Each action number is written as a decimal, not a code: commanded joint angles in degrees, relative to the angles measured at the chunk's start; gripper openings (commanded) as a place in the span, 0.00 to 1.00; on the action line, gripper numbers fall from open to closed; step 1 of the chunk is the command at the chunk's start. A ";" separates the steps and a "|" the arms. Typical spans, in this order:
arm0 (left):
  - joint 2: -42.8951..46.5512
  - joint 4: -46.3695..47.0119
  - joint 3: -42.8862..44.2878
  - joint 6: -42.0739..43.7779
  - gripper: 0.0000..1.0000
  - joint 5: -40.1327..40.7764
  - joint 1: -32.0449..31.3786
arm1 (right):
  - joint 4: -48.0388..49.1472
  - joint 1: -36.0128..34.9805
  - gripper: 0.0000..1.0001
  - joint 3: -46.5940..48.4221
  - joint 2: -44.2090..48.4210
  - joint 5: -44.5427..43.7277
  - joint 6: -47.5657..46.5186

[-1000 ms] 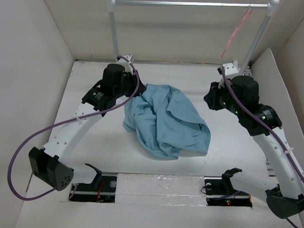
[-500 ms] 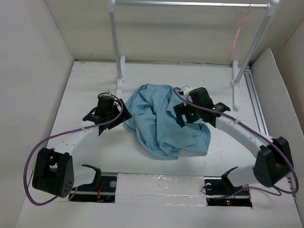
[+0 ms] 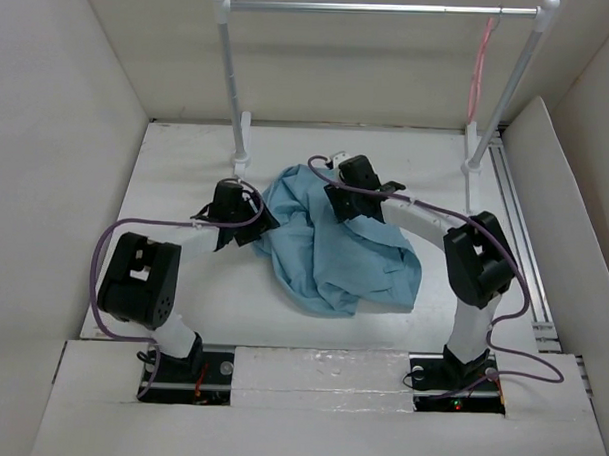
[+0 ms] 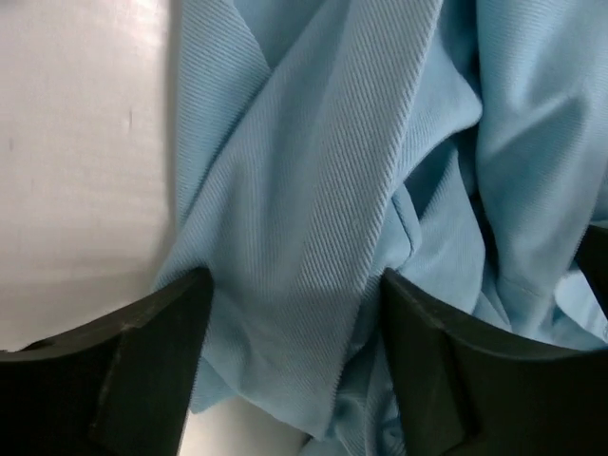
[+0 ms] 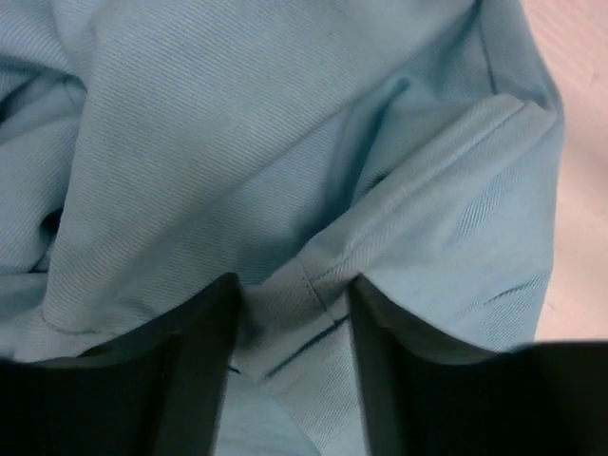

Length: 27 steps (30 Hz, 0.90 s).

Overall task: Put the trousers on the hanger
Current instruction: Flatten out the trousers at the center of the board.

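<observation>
The light-blue trousers [image 3: 336, 251] lie crumpled in the middle of the table. The pink hanger [image 3: 478, 79] hangs from the right end of the rail, far from both grippers. My left gripper [image 3: 251, 224] is low at the trousers' left edge. In the left wrist view it [image 4: 294, 285] is open, with the edge of the trousers [image 4: 361, 142] between its wide-apart fingers. My right gripper [image 3: 338, 194] is down on the trousers' top. In the right wrist view it [image 5: 294, 290] has its fingers closed in on a seamed fold of the trousers [image 5: 237, 123].
The silver-white garment rail [image 3: 382, 8] spans the back on two upright posts [image 3: 233, 85]. White walls enclose the table on the left, right and back. A metal track [image 3: 515, 225] runs along the right side.
Both arms have swung in and down onto the trousers. The left gripper moved down to the cloth's left edge; the right gripper moved left and back onto its top. The hanger has swung to hang straight.
</observation>
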<state>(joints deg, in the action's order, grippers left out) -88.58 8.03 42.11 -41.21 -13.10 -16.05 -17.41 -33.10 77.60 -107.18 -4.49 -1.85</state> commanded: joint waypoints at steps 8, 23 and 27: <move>0.74 -3.98 10.44 3.40 0.00 8.42 0.59 | -1.39 -3.01 0.00 -4.47 16.18 -9.83 3.41; 36.62 -29.81 27.84 14.66 0.00 35.06 1.64 | -41.73 2.16 0.00 21.78 53.48 -20.11 7.39; 36.99 -33.08 34.17 20.01 0.00 38.76 1.12 | -43.06 5.50 0.00 21.73 50.40 -24.68 6.07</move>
<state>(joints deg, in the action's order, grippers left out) -51.13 -21.71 72.73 -26.48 18.65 -14.96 -55.33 -29.52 100.47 -52.97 -23.57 4.82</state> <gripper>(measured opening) 0.040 0.132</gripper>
